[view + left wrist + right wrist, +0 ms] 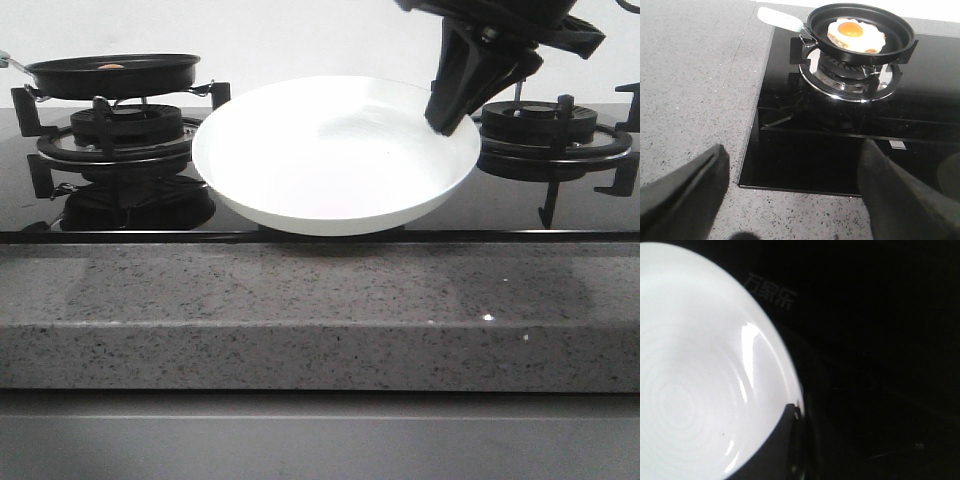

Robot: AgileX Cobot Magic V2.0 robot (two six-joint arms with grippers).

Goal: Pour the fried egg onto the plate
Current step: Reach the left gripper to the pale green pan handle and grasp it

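Observation:
The fried egg, white with an orange yolk, lies in a black frying pan on the left burner. From the front only a sliver of the egg shows above the pan rim. The white plate stands over the middle of the hob, tilted toward the front. My right gripper is shut on its right rim. In the right wrist view one dark finger lies over the rim of the plate, where the right gripper pinches it. My left gripper is open over the hob's front left corner, well short of the pan.
The pan's pale handle points out over the speckled grey counter. A bare burner with a black grate stands at the right behind the plate. The granite counter front runs along the glossy black hob.

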